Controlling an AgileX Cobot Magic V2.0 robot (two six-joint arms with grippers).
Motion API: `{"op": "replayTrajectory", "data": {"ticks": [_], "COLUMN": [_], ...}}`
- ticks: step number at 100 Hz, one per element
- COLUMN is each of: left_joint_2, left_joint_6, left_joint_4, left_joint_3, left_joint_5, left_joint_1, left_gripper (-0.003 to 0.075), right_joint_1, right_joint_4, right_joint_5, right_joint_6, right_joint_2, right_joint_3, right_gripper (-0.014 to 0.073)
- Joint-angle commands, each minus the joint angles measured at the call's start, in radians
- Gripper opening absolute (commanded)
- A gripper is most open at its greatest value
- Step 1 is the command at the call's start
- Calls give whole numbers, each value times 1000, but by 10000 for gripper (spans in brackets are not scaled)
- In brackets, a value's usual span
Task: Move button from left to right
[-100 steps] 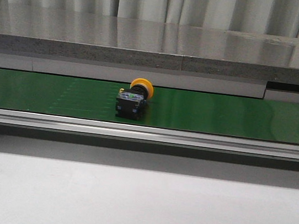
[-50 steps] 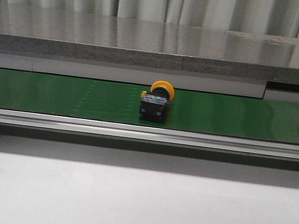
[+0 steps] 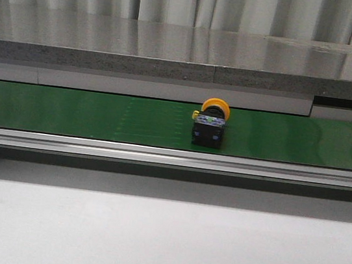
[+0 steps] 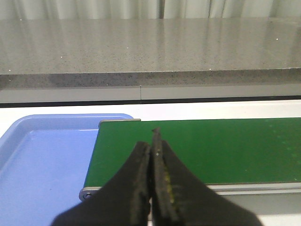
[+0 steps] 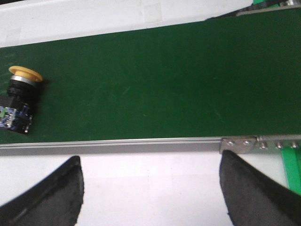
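Note:
The button [image 3: 210, 125] lies on its side on the green conveyor belt [image 3: 67, 110], yellow-orange cap toward the back, black body toward the front, a little right of the middle. It also shows in the right wrist view [image 5: 19, 102], at the edge of the picture. My left gripper [image 4: 151, 160] is shut and empty, in front of the belt, pointing toward its left end. My right gripper [image 5: 150, 188] is open and empty, above the white table in front of the belt, apart from the button. Neither gripper shows in the front view.
A blue tray [image 4: 42, 160] sits by the belt's left end. A metal rail [image 3: 172, 158] runs along the belt's front edge, with a bracket [image 5: 240, 142]. A grey stone ledge [image 3: 187, 55] stands behind the belt. White table [image 3: 160, 241] lies in front.
The button has travelled to the right along the belt, from left of the middle to right of the middle. No gripper touches it.

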Motion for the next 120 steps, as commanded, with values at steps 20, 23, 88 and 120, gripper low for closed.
{"op": "replayTrajectory", "data": {"ticks": [20, 23, 88, 120], "left_joint_2": [6, 6, 6, 6], "left_joint_6": [3, 3, 3, 3], "left_joint_4": [-3, -3, -3, -3], "left_joint_3": [-28, -28, -28, -28], "left_joint_5": [-86, -86, -86, -86], "left_joint_1": [-6, -6, -6, -6], "left_gripper": [-20, -20, -20, -20], "right_joint_1": [113, 128, 226, 226], "right_joint_4": [17, 17, 17, 16], "right_joint_5": [-52, -53, -66, -59], "right_joint_6": [-3, -3, -3, -3], "right_joint_2": [174, 204, 565, 595], "right_joint_3": [-162, -174, -412, -422], "right_gripper": [592, 592, 592, 592]}}
